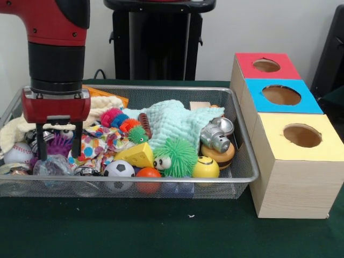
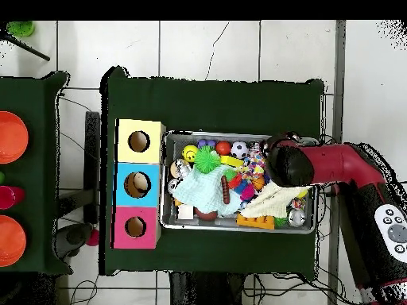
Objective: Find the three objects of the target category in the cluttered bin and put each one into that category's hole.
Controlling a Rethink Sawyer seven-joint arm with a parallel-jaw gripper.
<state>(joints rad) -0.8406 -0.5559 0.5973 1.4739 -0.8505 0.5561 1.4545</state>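
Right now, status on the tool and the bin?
Tool open, empty, low over bin's end farthest from the boxes. Purple spiky ball and clear ball directly below. Three box holes clear; clutter packed tight.

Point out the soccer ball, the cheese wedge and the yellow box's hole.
soccer ball (image 1: 119, 171): front view, its face.
cheese wedge (image 1: 137, 156): front view, its side.
yellow box's hole (image 1: 302, 135): front view, its opening.

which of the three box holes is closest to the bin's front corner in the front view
The hole in the yellow-topped box. That box stands nearest the camera, beside the wire bin; the blue-topped box sits behind it and the red-topped box is farthest back.
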